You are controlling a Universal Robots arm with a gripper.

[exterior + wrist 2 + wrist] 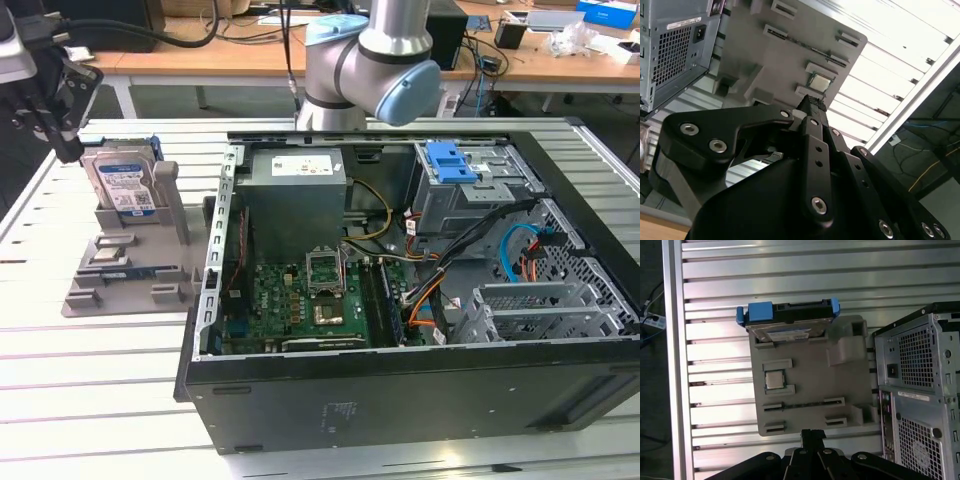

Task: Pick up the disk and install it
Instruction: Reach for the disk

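1. Hovering my gripper [68, 150] above the disk [122, 185] at the exterior view's left; in both wrist views it looks clenched on nothing
2. The disk stands on edge in a slot of the grey holder [130, 270], which lies on the tabletop [60, 350] just beside the open computer case [400, 390]; its blue rails [755, 312] are plain in the first wrist view
3. Step in hand, as I judge it: the approach to pick-up, with the disk not yet lifted
4. A grasp, I judge, calls for a parted gripper centred across the disk's thin body, clear of the holder's walls
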